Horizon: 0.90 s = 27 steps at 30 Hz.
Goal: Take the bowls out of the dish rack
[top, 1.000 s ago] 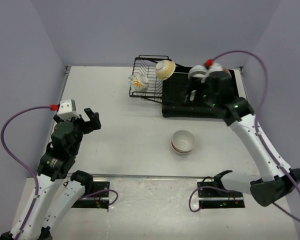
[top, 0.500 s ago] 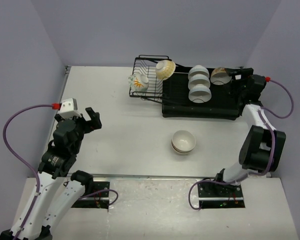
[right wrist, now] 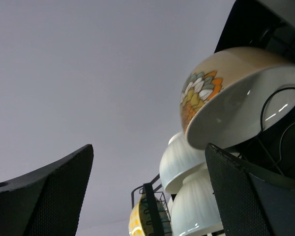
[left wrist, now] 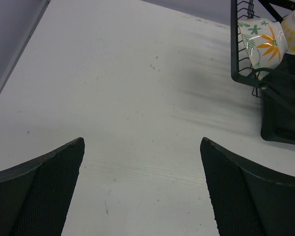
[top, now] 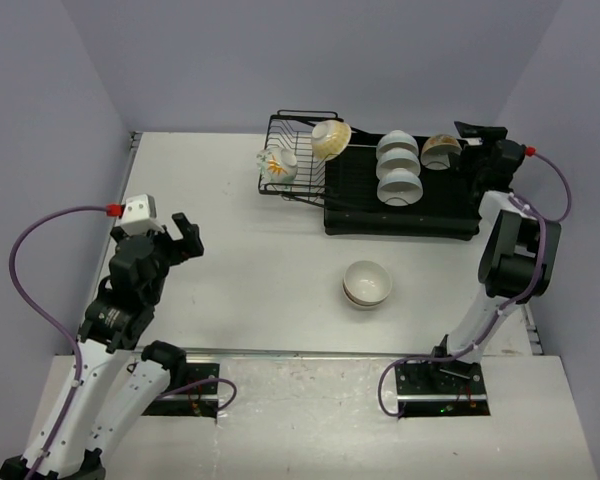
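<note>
While left fingers (left wrist: 39, 194) and right fingers (right wrist: 44, 191) stand spread, gripping nothing, dish rack (top: 298, 125) carries flower bowl (top: 277, 164), yellow bowl (top: 330, 137), three white bowls (top: 398, 166), tan bowl (top: 439, 151); stacked bowls (top: 366, 282) sit on tabletop (top: 240, 260) in front of rack

left of the dish rack (top: 350, 200) it's all bare table (top: 230, 230), easy to swing through, but a bowl stack (top: 367, 283) sits in the way in front of it and the tan bowl (top: 439, 151) crowds the right gripper (top: 473, 150) at its right end
</note>
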Each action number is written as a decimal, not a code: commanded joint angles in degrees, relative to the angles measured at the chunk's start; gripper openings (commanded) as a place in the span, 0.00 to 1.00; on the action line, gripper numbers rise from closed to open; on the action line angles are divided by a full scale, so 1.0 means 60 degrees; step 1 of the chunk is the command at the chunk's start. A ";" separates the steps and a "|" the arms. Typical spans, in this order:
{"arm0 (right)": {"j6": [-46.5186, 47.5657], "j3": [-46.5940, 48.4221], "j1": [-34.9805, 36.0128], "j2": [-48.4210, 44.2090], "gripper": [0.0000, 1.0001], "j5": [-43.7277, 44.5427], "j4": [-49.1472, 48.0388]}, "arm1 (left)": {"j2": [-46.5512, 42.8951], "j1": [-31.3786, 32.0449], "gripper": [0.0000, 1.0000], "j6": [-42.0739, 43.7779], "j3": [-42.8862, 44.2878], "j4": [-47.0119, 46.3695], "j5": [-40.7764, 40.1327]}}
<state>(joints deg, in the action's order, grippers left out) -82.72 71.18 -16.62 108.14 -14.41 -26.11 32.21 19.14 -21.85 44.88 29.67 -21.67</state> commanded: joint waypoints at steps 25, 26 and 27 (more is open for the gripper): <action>-0.1198 0.1937 0.0046 0.3012 0.21 -0.0058 -0.2503 | 0.1180 -0.1680 1.00 -0.0109 0.0122 -0.0228 -0.0856; -0.1518 0.1849 0.0060 0.3070 0.17 -0.0044 -0.2881 | 0.1195 -0.1695 1.00 -0.0094 0.0122 -0.0214 -0.0798; -0.1637 0.1776 0.0075 0.3056 0.12 -0.0029 -0.3044 | 0.1224 -0.1695 1.00 -0.0094 0.0137 -0.0214 -0.0783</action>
<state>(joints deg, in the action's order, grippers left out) -90.26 81.73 -15.42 125.78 -16.12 -36.16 39.22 9.65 -22.02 44.88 29.69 -27.03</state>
